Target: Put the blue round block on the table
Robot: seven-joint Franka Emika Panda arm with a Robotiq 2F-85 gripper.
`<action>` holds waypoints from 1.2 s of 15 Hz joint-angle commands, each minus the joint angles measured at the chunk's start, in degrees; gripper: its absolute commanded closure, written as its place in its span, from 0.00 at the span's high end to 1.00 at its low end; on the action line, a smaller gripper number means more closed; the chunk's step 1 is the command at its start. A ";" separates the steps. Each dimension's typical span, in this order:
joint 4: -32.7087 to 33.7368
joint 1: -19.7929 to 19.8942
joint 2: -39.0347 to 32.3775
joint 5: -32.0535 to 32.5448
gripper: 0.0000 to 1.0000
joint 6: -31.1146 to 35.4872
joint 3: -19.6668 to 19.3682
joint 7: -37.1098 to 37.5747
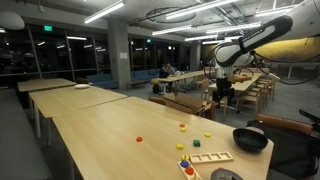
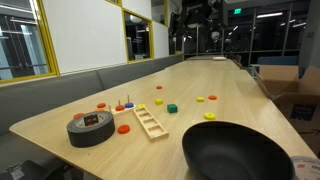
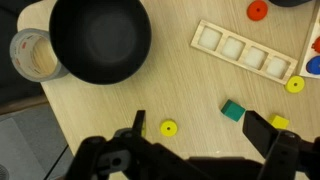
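Observation:
The blue round block [image 1: 186,164] is a tiny blue spot near the front edge of the light-wood table [image 1: 110,125], beside the end of the slotted wooden tray [image 1: 210,158]. It also shows in an exterior view [image 2: 128,105], next to small red pieces. I can make it out in the wrist view. My gripper [image 3: 200,132] is open and empty, high above the table [image 3: 130,100]. A yellow disc [image 3: 169,128] and a green block [image 3: 232,110] lie below it. The arm shows in an exterior view [image 1: 222,90].
A black bowl [image 3: 100,38] and a roll of tape [image 3: 35,55] stand near the table corner. The wooden tray [image 3: 245,52] lies beside the bowl. Red [image 3: 258,11] and yellow [image 3: 295,85] discs are scattered around. The table edge runs close by the tape.

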State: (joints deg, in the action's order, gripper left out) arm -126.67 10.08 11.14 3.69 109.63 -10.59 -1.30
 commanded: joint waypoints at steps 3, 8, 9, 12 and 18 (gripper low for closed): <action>0.64 0.07 0.15 -0.02 1.00 -0.12 0.05 -0.03; -0.02 -0.20 0.70 -0.70 1.00 0.24 0.06 -1.03; -0.47 -0.28 1.16 -1.32 1.00 0.66 -0.07 -1.68; -0.50 -1.03 1.01 -2.18 1.00 0.16 0.20 -4.35; -0.30 -1.66 0.82 -8.08 1.00 -0.19 -0.86 -12.00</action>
State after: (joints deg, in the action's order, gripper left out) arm -127.02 8.79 11.22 -0.95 109.60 -10.46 -9.02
